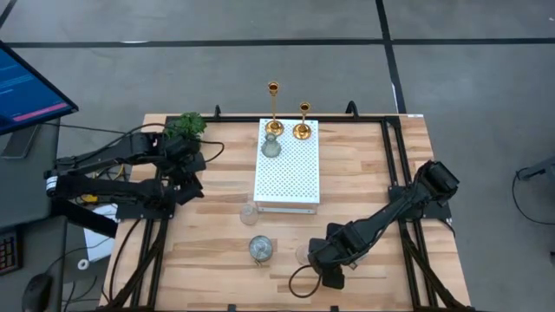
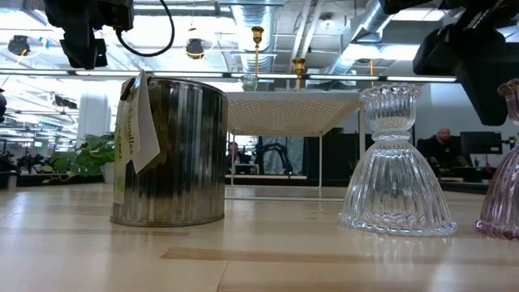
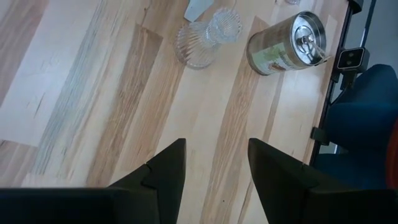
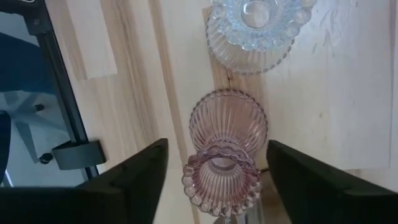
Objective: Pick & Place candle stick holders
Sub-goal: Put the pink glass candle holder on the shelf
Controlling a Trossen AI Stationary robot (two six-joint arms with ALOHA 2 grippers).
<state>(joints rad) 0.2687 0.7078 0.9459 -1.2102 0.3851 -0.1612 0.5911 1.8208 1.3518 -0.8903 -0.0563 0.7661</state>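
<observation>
The right gripper hovers over the near right part of the wooden worktop. Its 2 fingers stand apart, holding nothing, with the pinkish ribbed glass candle holder directly between them, upright, its long axis vertical. The left gripper, fingers parted and empty, waits at the far left, well apart, so the right arm is nearer.

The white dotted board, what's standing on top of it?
On the white dotted rectangular board stand two tall gold candlesticks and a small greenish glass cup. Beneath it is empty.
</observation>
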